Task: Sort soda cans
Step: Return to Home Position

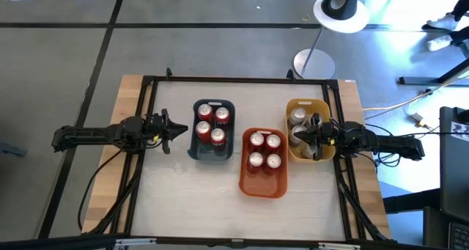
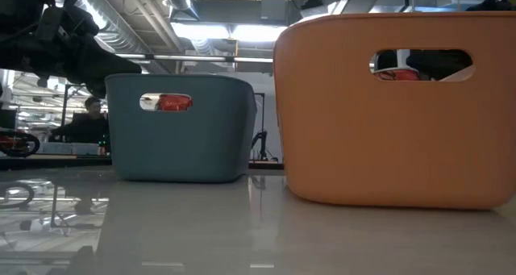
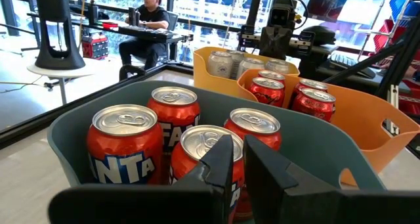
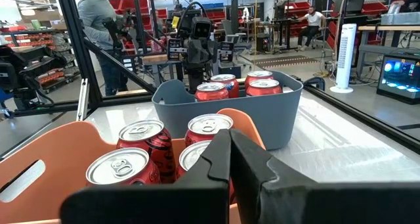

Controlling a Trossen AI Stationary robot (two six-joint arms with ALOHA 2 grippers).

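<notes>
Across the pale tabletop point(image 1: 183, 191), every soda can point(image 1: 256, 140) sat binned, so homing seemed underway: the closed, empty left gripper point(image 1: 179, 128) beside the blue-grey bin point(image 1: 198, 153) and the closed, empty right gripper point(image 1: 304, 136) over the yellow bin point(image 1: 308, 103) needed only to pull back clear.

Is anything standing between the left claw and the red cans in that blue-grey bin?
Only the near wall of the blue-grey bin. The left gripper hovers beside it, and the red cans stand inside. Above the rim nothing visible blocks them. The right gripper hangs over the yellow bin.
</notes>
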